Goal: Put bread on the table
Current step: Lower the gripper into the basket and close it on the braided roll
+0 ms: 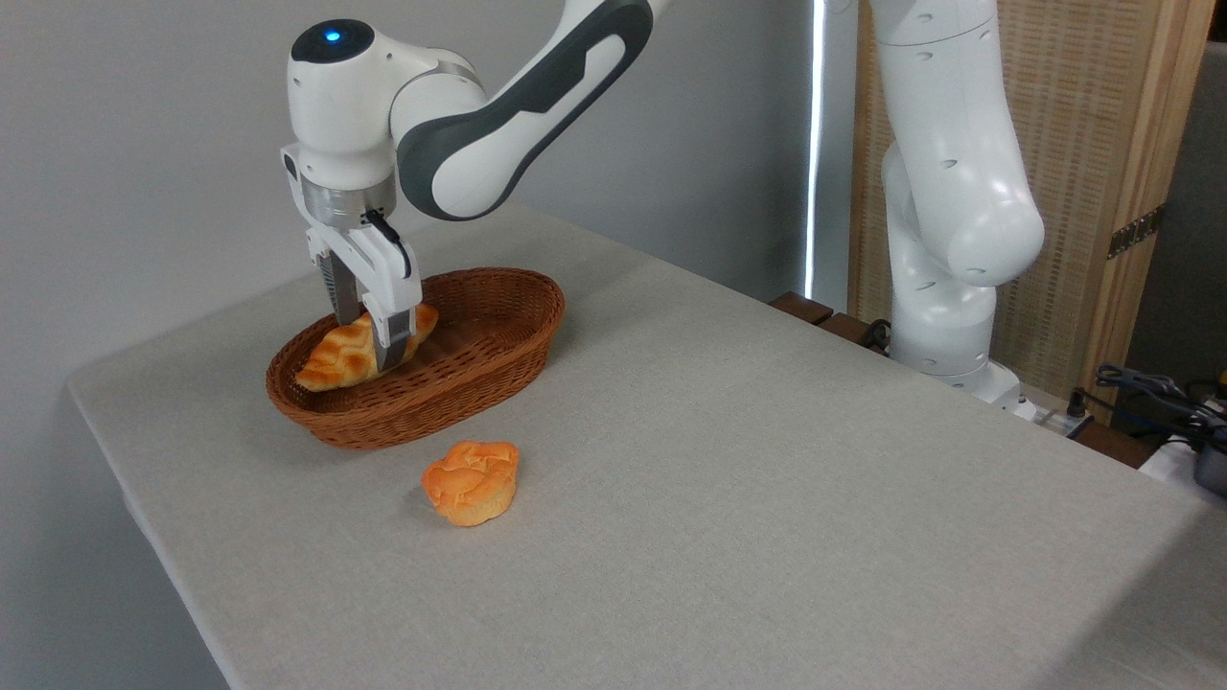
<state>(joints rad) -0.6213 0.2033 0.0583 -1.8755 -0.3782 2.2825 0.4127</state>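
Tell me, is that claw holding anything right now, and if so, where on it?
No. The claw is open around the braided bread in the wicker basket, straddling it across its width nearer its right end than its middle.

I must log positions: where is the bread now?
Left of centre, the bread is inside the wicker basket, between the gripper fingers, behind the muffin.

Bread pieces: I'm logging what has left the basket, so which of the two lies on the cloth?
The small round muffin-shaped bun, alone on the table. The braided loaf is in the wicker basket, between the gripper fingers.
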